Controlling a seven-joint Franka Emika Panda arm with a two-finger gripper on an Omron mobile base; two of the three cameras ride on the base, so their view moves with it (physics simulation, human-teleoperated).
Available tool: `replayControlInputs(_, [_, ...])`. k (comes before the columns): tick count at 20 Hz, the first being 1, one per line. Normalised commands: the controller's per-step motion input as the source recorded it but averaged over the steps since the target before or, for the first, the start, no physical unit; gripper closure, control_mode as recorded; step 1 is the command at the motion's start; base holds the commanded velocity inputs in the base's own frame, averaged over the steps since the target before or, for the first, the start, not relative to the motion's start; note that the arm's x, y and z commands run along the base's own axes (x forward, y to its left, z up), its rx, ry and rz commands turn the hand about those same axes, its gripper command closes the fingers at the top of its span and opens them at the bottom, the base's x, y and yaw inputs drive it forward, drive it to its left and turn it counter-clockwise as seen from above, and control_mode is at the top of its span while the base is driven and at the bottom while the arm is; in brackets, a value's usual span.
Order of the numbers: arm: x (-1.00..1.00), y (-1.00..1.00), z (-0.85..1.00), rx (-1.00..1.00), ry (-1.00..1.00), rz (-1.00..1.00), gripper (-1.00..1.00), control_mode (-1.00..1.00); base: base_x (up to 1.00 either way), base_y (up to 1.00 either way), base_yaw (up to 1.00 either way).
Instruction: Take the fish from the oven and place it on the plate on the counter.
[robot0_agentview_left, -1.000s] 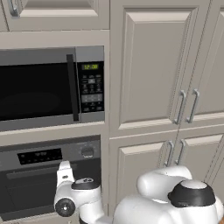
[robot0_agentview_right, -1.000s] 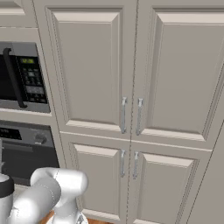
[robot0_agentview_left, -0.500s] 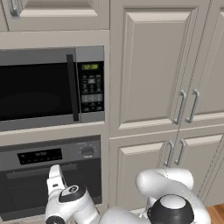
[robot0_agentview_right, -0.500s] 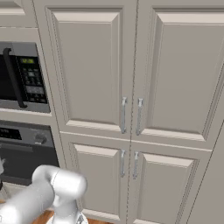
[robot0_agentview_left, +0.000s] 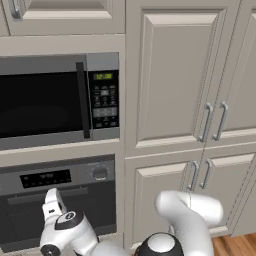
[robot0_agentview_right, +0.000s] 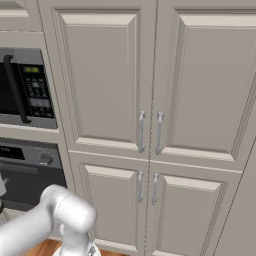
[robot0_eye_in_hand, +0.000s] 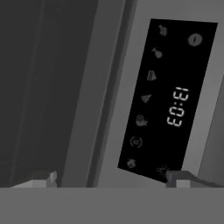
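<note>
The oven (robot0_agentview_left: 95, 205) is dark grey, set under the microwave, and its door is shut, so the fish is hidden. A black display strip (robot0_agentview_left: 45, 178) and a round knob (robot0_agentview_left: 100, 173) sit above its handle bar (robot0_agentview_left: 80, 192). My gripper (robot0_agentview_left: 50, 199) hangs just before the handle's middle. It is open, with nothing between its fingers. In the hand view, rolled sideways, the gripper (robot0_eye_in_hand: 111, 178) faces the display (robot0_eye_in_hand: 170, 96) and the grey handle bar (robot0_eye_in_hand: 94, 96). The oven (robot0_agentview_right: 30, 170) also appears at the left of the right base view. Plate and counter are out of view.
A black-windowed microwave (robot0_agentview_left: 45, 102) with a keypad (robot0_agentview_left: 103, 102) sits right above the oven. Tall beige cabinet doors (robot0_agentview_left: 170, 75) with metal handles (robot0_agentview_left: 214, 121) fill the wall to the right. A strip of wooden floor (robot0_agentview_left: 235, 245) lies below them.
The arm has swung left and lower. The gripper has slid leftward along the oven front, closer to the handle. The oven door stays shut.
</note>
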Motion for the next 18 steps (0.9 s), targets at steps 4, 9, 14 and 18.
replayControlInputs(4, [0.43, 0.18, -0.32, 0.0, -0.01, -0.15, -1.0, -1.0, 0.0, 0.0, 0.0])
replayControlInputs(9, [0.33, 0.01, -0.41, 0.0, -0.04, -0.18, -1.0, -1.0, 0.0, 0.0, 0.0])
replayControlInputs(14, [0.34, 0.06, -0.23, 0.0, -0.04, -0.12, -1.0, -1.0, 0.0, 0.0, 0.0])
replayControlInputs(18, [0.42, 0.08, -0.14, 0.0, -0.02, -0.03, -1.0, -1.0, 0.0, 0.0, 0.0])
